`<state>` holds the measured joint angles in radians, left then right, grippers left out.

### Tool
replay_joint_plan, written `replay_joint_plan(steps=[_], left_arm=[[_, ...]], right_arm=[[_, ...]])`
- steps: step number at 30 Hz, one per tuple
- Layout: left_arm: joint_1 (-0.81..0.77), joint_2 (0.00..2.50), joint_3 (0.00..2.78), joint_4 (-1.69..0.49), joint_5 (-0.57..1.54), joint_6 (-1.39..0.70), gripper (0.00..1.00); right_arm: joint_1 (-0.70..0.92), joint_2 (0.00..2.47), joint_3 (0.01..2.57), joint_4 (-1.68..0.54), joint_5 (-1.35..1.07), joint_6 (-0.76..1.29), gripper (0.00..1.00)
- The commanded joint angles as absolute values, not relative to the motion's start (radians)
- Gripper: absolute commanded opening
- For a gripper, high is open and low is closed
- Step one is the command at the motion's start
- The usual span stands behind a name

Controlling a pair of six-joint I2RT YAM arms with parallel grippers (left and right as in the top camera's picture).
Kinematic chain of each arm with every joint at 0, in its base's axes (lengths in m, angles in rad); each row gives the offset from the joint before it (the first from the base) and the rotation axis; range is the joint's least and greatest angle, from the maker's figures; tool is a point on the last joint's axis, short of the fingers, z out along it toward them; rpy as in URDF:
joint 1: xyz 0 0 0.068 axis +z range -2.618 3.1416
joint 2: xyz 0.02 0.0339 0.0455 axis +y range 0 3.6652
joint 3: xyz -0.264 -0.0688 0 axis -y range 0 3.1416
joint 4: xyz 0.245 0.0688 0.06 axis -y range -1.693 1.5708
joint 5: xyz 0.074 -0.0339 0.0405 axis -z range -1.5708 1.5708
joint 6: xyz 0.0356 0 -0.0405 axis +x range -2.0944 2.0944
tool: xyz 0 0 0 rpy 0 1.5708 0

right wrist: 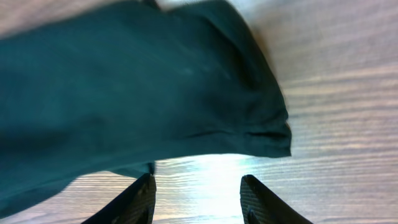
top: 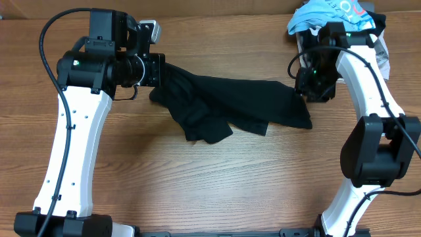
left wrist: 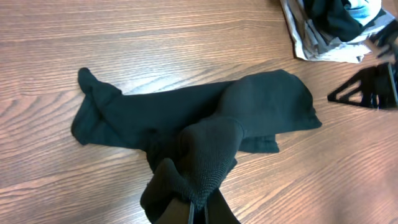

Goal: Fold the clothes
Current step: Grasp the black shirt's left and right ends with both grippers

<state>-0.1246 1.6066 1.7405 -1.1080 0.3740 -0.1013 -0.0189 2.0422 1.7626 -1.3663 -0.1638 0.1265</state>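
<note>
Black clothes (top: 230,105) lie long between the two arms

They lie mid-frame on the table (top: 217,184), long side running left to right. The left gripper (top: 158,69) pinches the left end tight. The right gripper (right wrist: 198,186) is partly open and holds nothing. It sits just beside the right end.
</note>
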Motion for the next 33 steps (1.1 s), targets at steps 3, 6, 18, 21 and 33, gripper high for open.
replay_joint_plan(steps=[3,6,18,21,33], left_arm=[[-0.125,1.590,1.765,-1.095,0.329,-0.082,0.04],[-0.125,1.590,1.765,-1.095,0.329,-0.082,0.04],[-0.125,1.590,1.764,-1.103,0.331,-0.083,0.04],[-0.125,1.590,1.764,-1.103,0.331,-0.083,0.04],[-0.125,1.590,1.764,-1.159,0.144,-0.083,0.04]], right_arm=[[-0.059,2.045,1.638,-1.317,-0.128,0.161,0.47],[-0.069,2.045,1.572,-1.259,-0.128,0.161,0.47],[-0.069,2.045,1.414,-1.036,-0.068,0.188,0.60],[-0.069,2.045,1.381,-1.018,-0.045,0.196,0.66],[-0.016,2.045,1.327,-0.984,-0.229,0.210,0.24]])
